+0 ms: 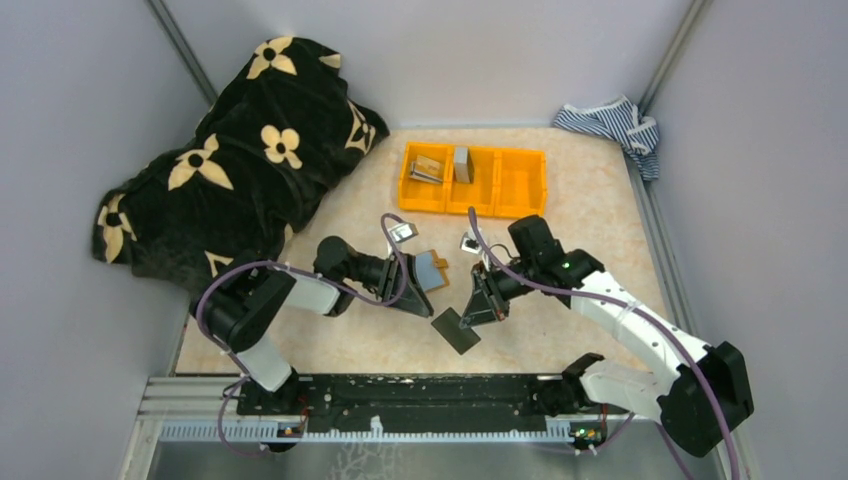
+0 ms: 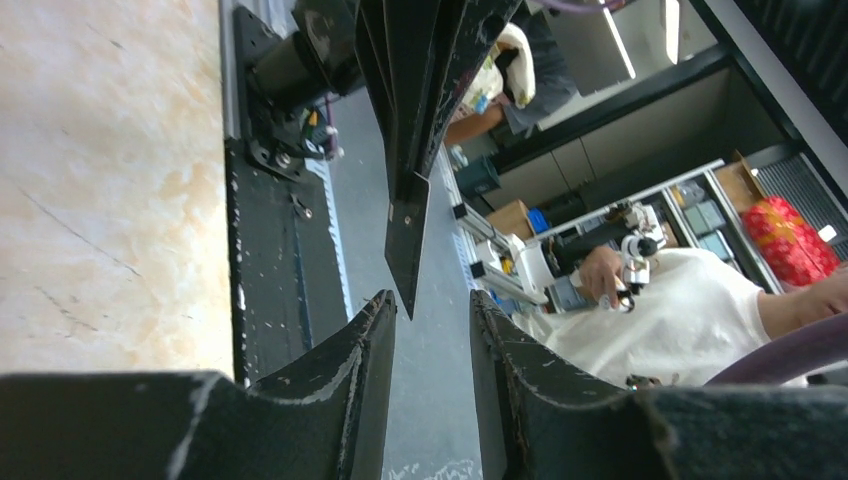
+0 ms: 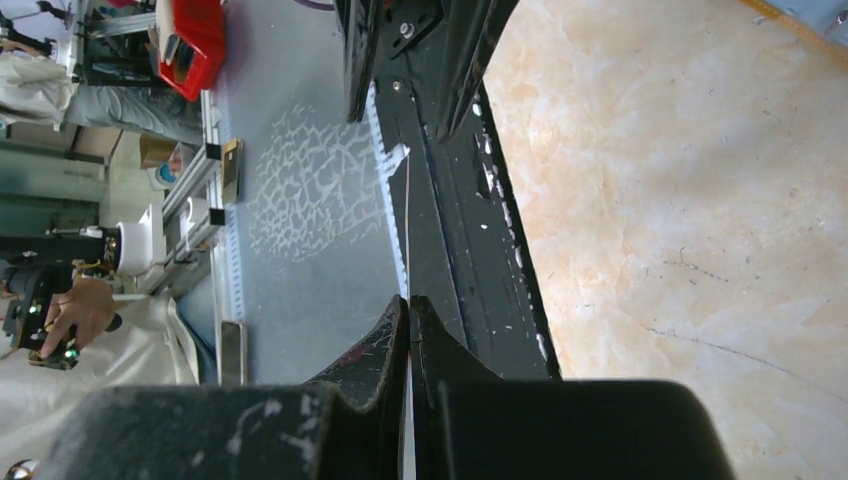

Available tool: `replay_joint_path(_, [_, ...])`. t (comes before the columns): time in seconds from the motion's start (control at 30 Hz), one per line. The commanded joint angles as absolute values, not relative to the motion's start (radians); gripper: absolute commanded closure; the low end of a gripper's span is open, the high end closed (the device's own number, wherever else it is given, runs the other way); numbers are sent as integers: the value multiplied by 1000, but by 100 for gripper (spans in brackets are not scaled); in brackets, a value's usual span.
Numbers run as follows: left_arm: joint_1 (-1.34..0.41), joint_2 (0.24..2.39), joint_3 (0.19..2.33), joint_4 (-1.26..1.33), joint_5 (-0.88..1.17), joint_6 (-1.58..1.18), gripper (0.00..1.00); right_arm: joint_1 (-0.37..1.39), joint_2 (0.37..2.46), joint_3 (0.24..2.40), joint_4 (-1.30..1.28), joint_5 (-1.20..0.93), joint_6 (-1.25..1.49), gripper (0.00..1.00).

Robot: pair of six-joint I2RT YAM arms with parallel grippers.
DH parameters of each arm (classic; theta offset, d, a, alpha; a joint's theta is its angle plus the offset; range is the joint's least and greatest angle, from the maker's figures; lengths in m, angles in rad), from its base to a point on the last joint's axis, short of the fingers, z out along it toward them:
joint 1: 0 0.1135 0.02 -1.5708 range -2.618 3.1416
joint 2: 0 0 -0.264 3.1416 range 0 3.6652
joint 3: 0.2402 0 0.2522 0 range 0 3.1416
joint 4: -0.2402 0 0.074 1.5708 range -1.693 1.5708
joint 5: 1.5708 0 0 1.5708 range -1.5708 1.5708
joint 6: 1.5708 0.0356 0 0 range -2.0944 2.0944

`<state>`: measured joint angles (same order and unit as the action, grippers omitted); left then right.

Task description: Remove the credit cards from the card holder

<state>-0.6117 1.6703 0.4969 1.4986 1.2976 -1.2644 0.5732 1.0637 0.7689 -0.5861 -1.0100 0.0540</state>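
- Desk (image 1: pixel 600 230): the two arms meet over its middle, jaws almost tip to tip.
- Left arm (image 1: pixel 300 290): this is the arm nearer the holder. The left jaws stand apart with nothing between them, and their gap faces the right jaws.
- Right arm (image 1: pixel 610 300): the right jaws are pressed together on a card, which its own wrist view shows only as a thin edge running out from between them.
- Holder (image 1: pixel 428 268): it is open with the grey-blue inside up and seems to lie on the desk just behind the left jaws, beside the wrist. It is outside their gap and out of the left wrist view.
- Card (image 1: pixel 457 331): dark and already out of the holder, it sticks forward from the right jaws with its long axis across them. Its free corner (image 2: pixel 406 250) points straight at the left jaws' gap and stops just short of it.
- Next move, as a judgement: a hand-over seems likely, and it depends on that corner staying lined up with the gap. I cannot tell whether more cards remain in the holder.
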Motion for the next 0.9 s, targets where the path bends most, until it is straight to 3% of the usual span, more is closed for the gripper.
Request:
replay_joint_path(0.0, [-656,1715,519,1787,1369,-1262,60,577,1070,823,-600,-1005,28,100])
replay_joint_path(0.47, [-667,1760,530,1769,1344,-1231,64,588,1131,839,-555,-992,52,100])
replay_joint_path(0.87, [-667,1767,529,1787,1337,-1243,75,595,1186,856,-489,-995,80,100])
